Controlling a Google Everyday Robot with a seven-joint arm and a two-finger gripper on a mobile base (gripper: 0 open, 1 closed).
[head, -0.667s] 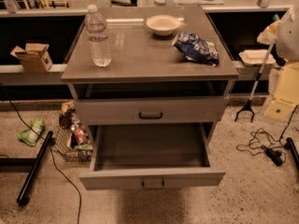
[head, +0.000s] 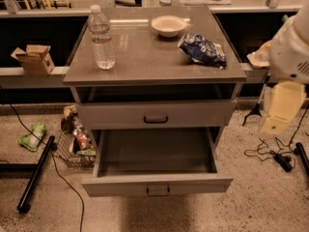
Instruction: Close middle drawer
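Note:
The middle drawer [head: 157, 185] is pulled far out of the grey cabinet and its deep inside is empty. It has a low front panel with a small dark pull at the centre. Above it, the uppermost drawer [head: 155, 115] with the black handle is pushed in. The lowest drawer is hidden under the open one. My gripper [head: 274, 124] hangs on the cream and white arm [head: 289, 52] to the right of the cabinet, level with the uppermost drawer. It is apart from the cabinet and touches nothing.
On the cabinet top [head: 145, 57] stand a water bottle [head: 101, 37], a white bowl [head: 168, 25] and a blue snack bag [head: 203, 50]. A wire basket of snacks [head: 75, 146], a black pole [head: 36, 175] and cables lie on the floor at the left. More cables [head: 275, 153] lie at the right.
My arm has come a little further left and down into view at the right. The middle drawer is open as far as before.

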